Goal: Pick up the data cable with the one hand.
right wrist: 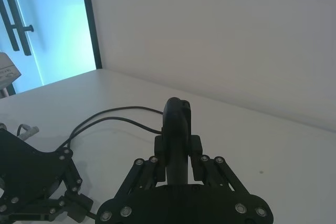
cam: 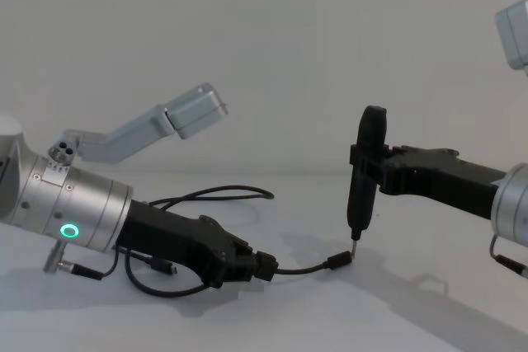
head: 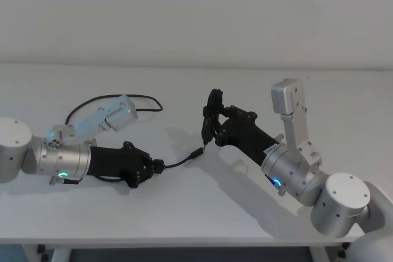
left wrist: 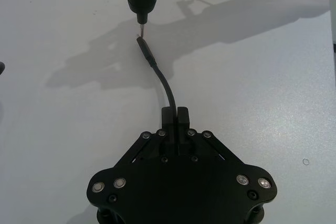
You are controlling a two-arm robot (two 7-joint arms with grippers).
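Observation:
The data cable (head: 178, 161) is a thin black cord; its loops (head: 144, 97) trail back across the white table. My left gripper (head: 157, 165), the black hand on the silver cylinder with the green ring, is shut on the cable a short way behind its end plug (head: 197, 152). In the left wrist view the fingers (left wrist: 168, 115) pinch the cord (left wrist: 166, 84) and the plug (left wrist: 145, 51) points away. My right gripper (head: 215, 116) is shut on a black pen-like tool (cam: 363, 166). The tool's metal tip (cam: 355, 237) hovers right at the plug (cam: 339, 261).
The white table (head: 184, 213) has free room in front and to the right. More cable loops (cam: 214, 195) lie behind the left arm. A small connector (cam: 161, 266) rests under the left hand. A plain wall stands behind the table.

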